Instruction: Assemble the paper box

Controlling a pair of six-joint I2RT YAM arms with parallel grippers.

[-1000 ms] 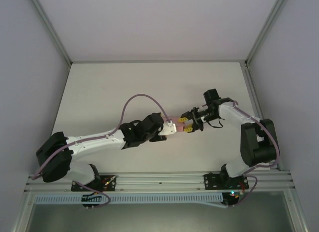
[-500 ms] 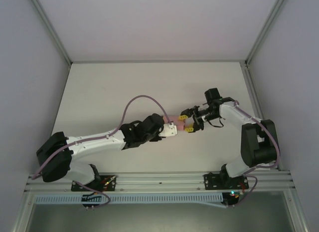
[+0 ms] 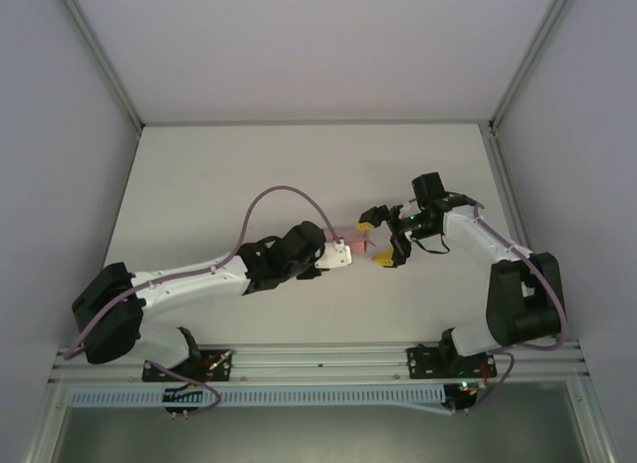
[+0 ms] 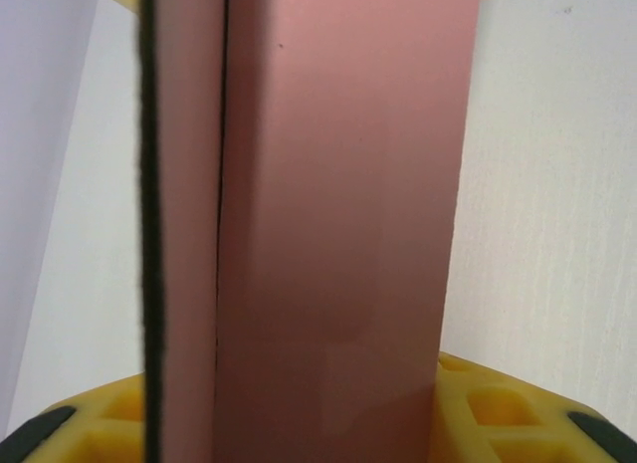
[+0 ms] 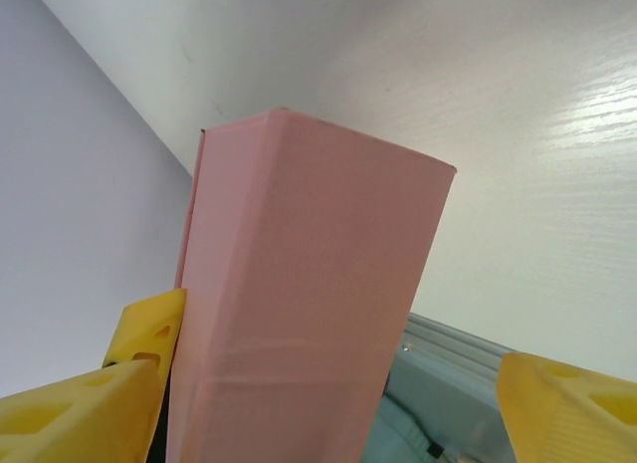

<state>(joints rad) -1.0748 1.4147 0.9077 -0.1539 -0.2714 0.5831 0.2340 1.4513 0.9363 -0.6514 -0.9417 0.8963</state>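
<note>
Small rectangular box of pale pink thin card [image 5: 299,284] at middle of white surface [image 3: 219,184], clamped in my left pincer [image 3: 345,251]; lifted or resting, can't tell. My right pincer [image 3: 375,242] spread wide around box's other end, gripping nothing. Risks: thin card buckling under squeeze; right fingertip [image 5: 139,383] against box, twisting it askew. Count: one box, two pincers.

My left gripper [image 3: 341,254] is pinching the paper box [image 3: 358,238] mid-table, so it's sitting right in my right gripper's [image 3: 375,242] way, jaws straddling it with slack on one side. The table [image 3: 249,164] around us is lying open, walls [image 3: 60,184] hemming both sides.
</note>
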